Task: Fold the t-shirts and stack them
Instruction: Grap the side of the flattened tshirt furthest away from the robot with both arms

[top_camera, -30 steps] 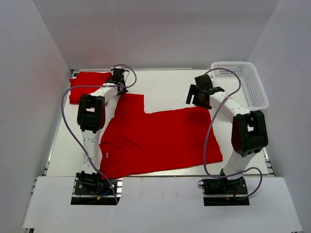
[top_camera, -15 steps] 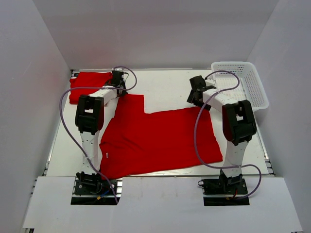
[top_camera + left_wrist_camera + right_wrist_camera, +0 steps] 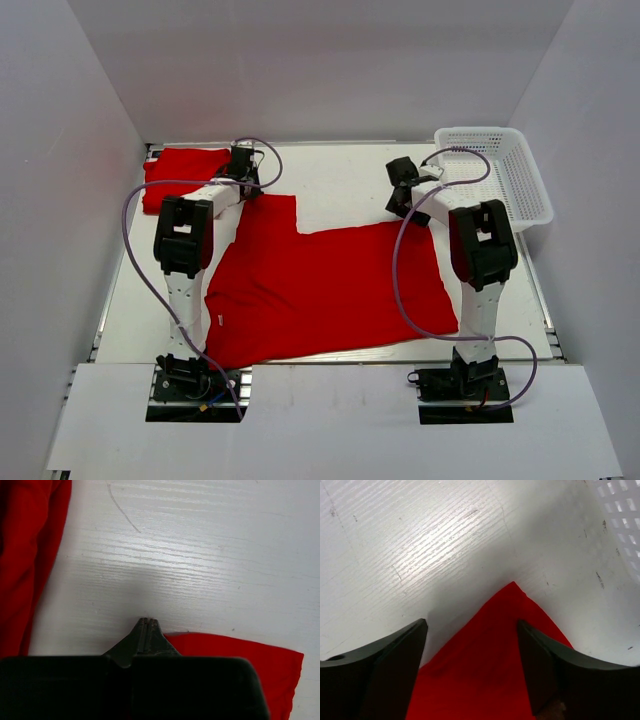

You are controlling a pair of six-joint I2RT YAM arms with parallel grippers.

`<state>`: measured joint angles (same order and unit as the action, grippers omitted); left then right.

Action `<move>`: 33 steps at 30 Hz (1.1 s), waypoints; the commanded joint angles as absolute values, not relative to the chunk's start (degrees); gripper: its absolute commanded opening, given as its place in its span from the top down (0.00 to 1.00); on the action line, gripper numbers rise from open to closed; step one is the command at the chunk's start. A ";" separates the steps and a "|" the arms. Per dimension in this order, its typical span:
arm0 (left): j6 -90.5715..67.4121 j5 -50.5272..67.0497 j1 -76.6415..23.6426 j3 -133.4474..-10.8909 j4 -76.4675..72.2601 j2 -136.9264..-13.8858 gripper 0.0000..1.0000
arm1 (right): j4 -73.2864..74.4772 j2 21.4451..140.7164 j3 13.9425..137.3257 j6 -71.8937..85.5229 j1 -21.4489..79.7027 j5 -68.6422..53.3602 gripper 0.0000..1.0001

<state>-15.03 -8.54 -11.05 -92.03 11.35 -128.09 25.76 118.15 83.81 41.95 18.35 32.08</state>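
The spread t-shirt (image 3: 330,285) is lying flat across the middle of the tabletop (image 3: 340,165). Its long axis is running left to right, and one flap is reaching toward the far edge on the left side. The folded t-shirt (image 3: 183,172) is sitting in the far left corner.

The right gripper (image 3: 470,625) is hovering at the shirt's far right corner with its jaws spread wide. One finger is standing on each side of the cloth point, which is pointing away from the wrist. The mesh basket (image 3: 500,165) is sitting near it in the far right corner.

The left gripper (image 3: 148,629) is standing at the flap's far tip. Its jaws are pressed together and appear to be pinching the hem running out from them.

Each arm is nearer its own far corner, so the next move is probably hinging on the right jaws closing on the cloth between them.
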 commanded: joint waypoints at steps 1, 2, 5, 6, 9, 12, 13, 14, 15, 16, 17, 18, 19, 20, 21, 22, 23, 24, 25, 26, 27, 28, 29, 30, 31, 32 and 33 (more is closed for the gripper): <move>-14.77 -7.38 -11.16 -90.00 14.50 -124.98 1.00 | 26.81 119.18 84.82 43.25 17.84 34.37 0.26; -14.16 -6.60 -11.16 -90.00 14.50 -124.98 1.00 | 26.63 119.53 84.38 43.33 18.02 33.93 0.31; -13.10 -6.07 -11.16 -90.00 13.89 -124.98 1.00 | 26.81 120.41 84.29 43.15 17.93 33.31 0.35; -13.10 -6.06 -11.16 -89.48 13.89 -124.98 1.00 | 26.89 120.67 84.29 42.20 17.93 33.14 0.35; -13.10 -6.06 -11.16 -88.95 13.27 -124.45 1.00 | 27.16 121.02 84.11 43.24 17.75 32.87 0.46; -13.10 -6.06 -11.16 -88.95 13.27 -124.45 1.00 | 27.16 121.11 83.67 43.77 17.93 32.78 0.67; -12.57 -6.06 -11.16 -88.95 13.27 -124.45 1.00 | 27.16 121.11 83.58 43.94 17.93 33.04 0.70; -12.57 -6.06 -11.16 -88.95 13.27 -124.45 1.00 | 27.33 121.03 83.58 44.21 17.76 33.13 0.73; -12.57 -6.06 -11.16 -88.95 13.27 -124.45 1.00 | 27.33 121.20 83.76 44.47 17.84 32.96 0.80; -12.57 -6.59 -11.16 -89.64 12.75 -124.98 1.00 | 27.25 121.11 83.76 44.39 17.93 33.31 0.83; -12.57 -6.59 -11.16 -90.52 12.74 -125.50 1.00 | 27.16 121.37 83.93 44.38 17.84 33.48 0.86; -12.57 -6.59 -11.16 -91.14 12.74 -125.51 1.00 | 27.16 121.38 84.20 44.38 18.10 33.40 0.96; -12.57 -6.59 -11.16 -91.93 12.74 -126.20 1.00 | 27.16 121.46 84.63 44.38 17.67 33.75 1.00; -12.57 -6.59 -11.16 -93.93 13.27 -126.73 1.00 | 27.16 121.64 85.42 44.38 17.75 34.19 1.00; -12.57 -6.59 -11.16 -95.26 13.27 -127.96 1.00 | 27.07 121.99 85.52 44.47 17.84 34.19 1.00; -13.09 -6.59 -11.16 -96.75 14.84 -128.75 1.00 | 27.24 122.17 86.65 44.39 17.67 34.36 1.00; -13.10 -6.59 -11.16 -100.16 15.64 -129.63 1.00 | 27.16 122.34 87.10 44.56 17.58 34.37 1.00; -13.10 -6.59 -11.16 -101.85 16.34 -131.47 1.00 | 27.25 122.95 87.53 44.30 17.58 34.37 1.00; -13.62 -6.59 -11.16 -103.52 16.96 -132.27 1.00 | 27.59 123.31 88.15 44.21 17.49 34.37 1.00; -13.10 -6.59 -11.16 -106.49 16.96 -132.97 1.00 | 27.86 123.83 90.07 44.03 17.49 34.63 1.00; -13.10 -6.59 -11.16 -108.35 18.01 -133.85 1.00 | 28.21 124.62 90.78 43.51 17.14 34.63 1.00; -13.10 -6.59 -11.16 -112.98 20.28 -136.03 1.00 | 28.21 124.98 92.27 43.51 16.88 34.54 1.00; -13.10 -7.20 -11.16 -115.38 21.43 -137.19 1.00 | 28.21 125.42 93.50 43.07 16.53 34.37 1.00; -13.10 -7.21 -11.16 -117.40 22.05 -138.15 1.00 | 28.21 125.59 94.73 43.15 16.61 34.19 1.00; -12.57 -7.21 -11.16 -120.55 22.06 -139.03 1.00 | 28.13 126.38 95.27 42.98 16.09 34.28 1.00; -12.05 -7.21 -11.16 -121.72 22.06 -140.26 1.00 | 28.21 126.65 96.58 42.98 15.91 33.67 1.00; -12.04 -7.21 -11.16 -122.69 22.06 -140.27 1.00 | 28.04 127.52 97.90 42.80 15.91 33.14 1.00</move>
<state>-12.88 -7.05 -11.07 -118.17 20.12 -140.51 27.38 125.84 94.13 42.85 16.82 32.91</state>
